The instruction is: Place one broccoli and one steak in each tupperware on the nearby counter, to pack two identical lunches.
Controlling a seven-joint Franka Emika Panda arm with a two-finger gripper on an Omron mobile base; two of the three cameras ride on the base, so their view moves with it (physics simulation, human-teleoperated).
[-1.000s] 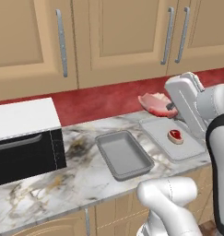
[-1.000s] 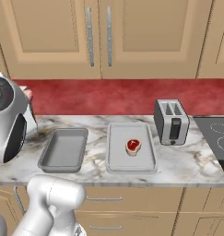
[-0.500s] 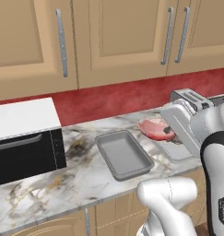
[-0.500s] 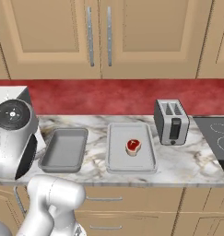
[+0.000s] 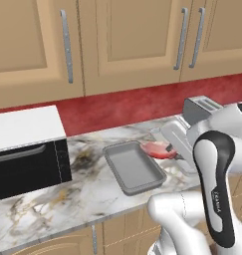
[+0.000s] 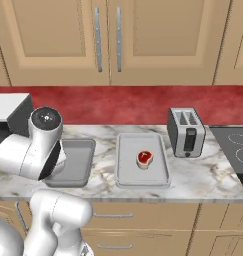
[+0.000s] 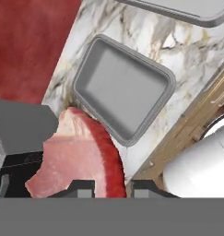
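Note:
My gripper [image 7: 111,189] is shut on a raw pink steak [image 7: 79,156] with a red rim. I hold the steak [image 5: 157,148] high up, by the left side of the darker tupperware [image 5: 134,167], which is empty [image 7: 122,87]. The paler, flatter tupperware [image 6: 143,172] lies to its right on the marble counter [image 6: 103,182] and holds a second small steak [image 6: 144,158]. In the left base view the gripper [image 5: 168,148] appears between the two trays, and my arm hides most of the paler tray [image 5: 173,135]. In the right base view my arm covers the left part of the darker tray [image 6: 78,159].
A black-and-white microwave [image 5: 25,149] stands at the counter's left end. A silver toaster [image 6: 185,131] stands right of the paler tray, with a black stovetop [image 6: 233,150] beyond it. Wooden wall cabinets [image 5: 127,40] hang above a red backsplash [image 6: 143,102].
The arm has come down with the steak, from high up left of the darker tray to lower, near that tray's left side. The trays have not moved.

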